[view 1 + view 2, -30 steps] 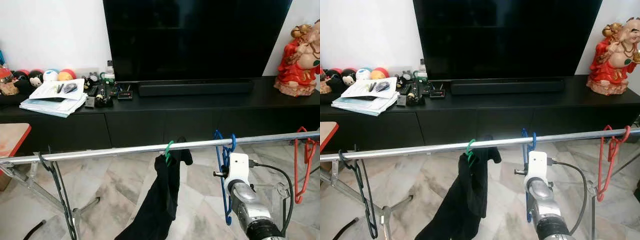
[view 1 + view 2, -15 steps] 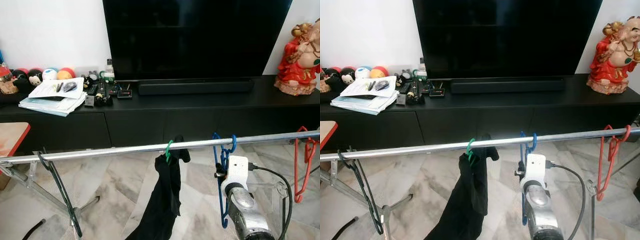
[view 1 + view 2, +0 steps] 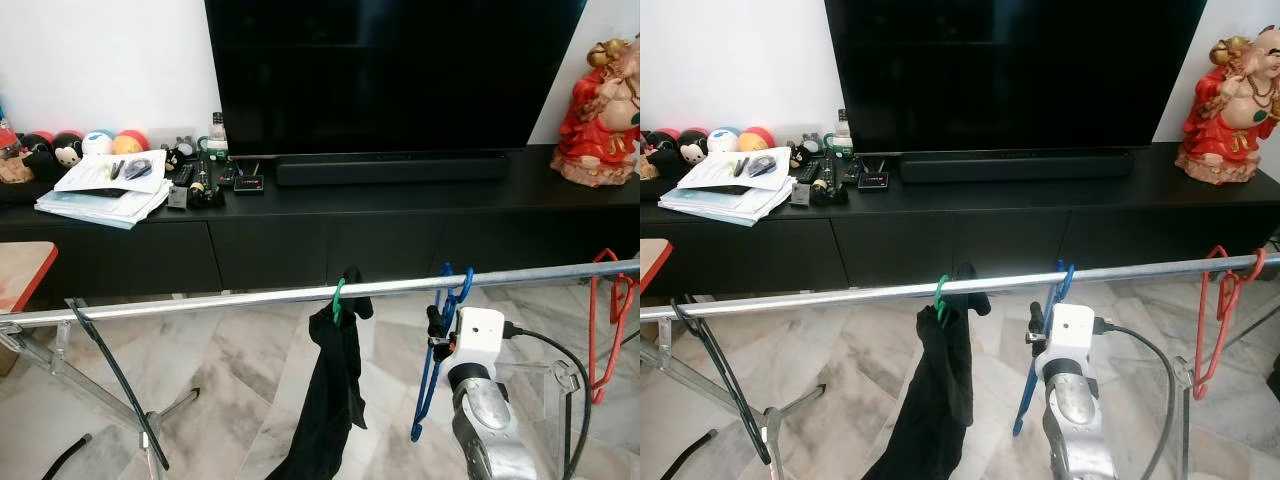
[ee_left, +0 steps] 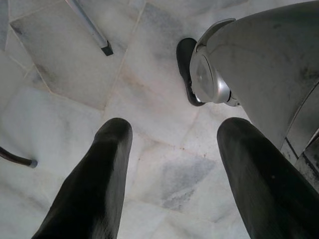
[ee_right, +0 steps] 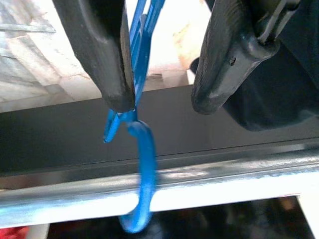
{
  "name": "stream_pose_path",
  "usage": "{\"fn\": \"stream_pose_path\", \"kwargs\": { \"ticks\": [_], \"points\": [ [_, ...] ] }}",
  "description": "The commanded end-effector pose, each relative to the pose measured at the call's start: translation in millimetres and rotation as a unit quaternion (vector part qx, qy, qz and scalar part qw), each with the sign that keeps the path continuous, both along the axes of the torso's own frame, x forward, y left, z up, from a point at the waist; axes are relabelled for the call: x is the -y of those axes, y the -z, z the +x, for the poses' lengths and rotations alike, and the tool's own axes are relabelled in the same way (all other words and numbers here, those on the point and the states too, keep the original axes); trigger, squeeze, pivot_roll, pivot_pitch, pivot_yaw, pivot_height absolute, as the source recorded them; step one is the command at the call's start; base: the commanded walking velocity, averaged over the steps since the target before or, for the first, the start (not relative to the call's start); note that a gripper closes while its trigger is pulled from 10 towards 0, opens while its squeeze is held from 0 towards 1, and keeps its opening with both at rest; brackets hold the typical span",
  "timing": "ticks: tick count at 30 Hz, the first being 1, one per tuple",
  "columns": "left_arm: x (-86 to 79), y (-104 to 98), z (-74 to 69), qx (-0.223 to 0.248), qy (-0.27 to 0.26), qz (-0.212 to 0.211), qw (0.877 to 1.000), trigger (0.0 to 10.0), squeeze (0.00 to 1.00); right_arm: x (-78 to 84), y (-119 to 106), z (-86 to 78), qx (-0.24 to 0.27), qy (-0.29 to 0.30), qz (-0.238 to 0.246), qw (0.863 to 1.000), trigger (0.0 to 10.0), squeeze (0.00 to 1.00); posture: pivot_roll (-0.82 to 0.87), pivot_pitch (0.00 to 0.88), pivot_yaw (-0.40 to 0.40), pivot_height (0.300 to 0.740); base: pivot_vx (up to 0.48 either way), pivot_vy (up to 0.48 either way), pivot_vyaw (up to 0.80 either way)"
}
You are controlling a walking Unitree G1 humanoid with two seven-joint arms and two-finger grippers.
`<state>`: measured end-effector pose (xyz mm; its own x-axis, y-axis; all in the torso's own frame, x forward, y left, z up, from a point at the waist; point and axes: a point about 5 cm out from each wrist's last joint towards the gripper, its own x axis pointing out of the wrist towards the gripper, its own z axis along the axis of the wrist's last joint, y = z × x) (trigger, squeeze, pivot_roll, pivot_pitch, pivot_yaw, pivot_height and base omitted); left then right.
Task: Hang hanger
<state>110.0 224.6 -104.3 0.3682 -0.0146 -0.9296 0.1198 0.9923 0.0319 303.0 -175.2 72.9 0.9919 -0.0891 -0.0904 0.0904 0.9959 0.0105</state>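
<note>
Currently the blue plastic hanger [image 3: 436,345] has its hook over the horizontal silver metal rail [image 3: 200,303] and hangs tilted, lower end swung toward the robot's left. In the right wrist view the hook [image 5: 142,174] wraps the rail. Right end effector [image 5: 159,99]: fingers parted, hanger neck against one black finger [image 5: 102,55], clear of the other; contact looks light, though grip cannot be confirmed from this angle. Right arm with white wrist housing [image 3: 476,340] sits just below the rail, beside the hanger. Left end effector [image 4: 172,174]: fingers spread wide, holding nothing, pointed at the marble floor [image 4: 60,99]. On the same rail: a black garment on a green hanger [image 3: 333,400], a black hanger [image 3: 115,375] at the robot's left, a red hanger [image 3: 603,325] at the right. Behind: a black TV surface [image 3: 400,205].
</note>
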Motion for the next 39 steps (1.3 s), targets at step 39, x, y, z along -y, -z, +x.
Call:
{"fn": "stream_pose_path", "kwargs": {
  "ticks": [39],
  "points": [
    [0.9, 0.9, -4.1, 0.006, 0.011, 0.004, 1.0, 10.0, 0.0, 8.5, 7.6, -48.2, 0.017, 0.05, 0.009, 0.999, 10.0, 0.0, 0.08, 0.0, 0.004, 0.74, -0.128, 0.0, 0.0]
  ]
}}
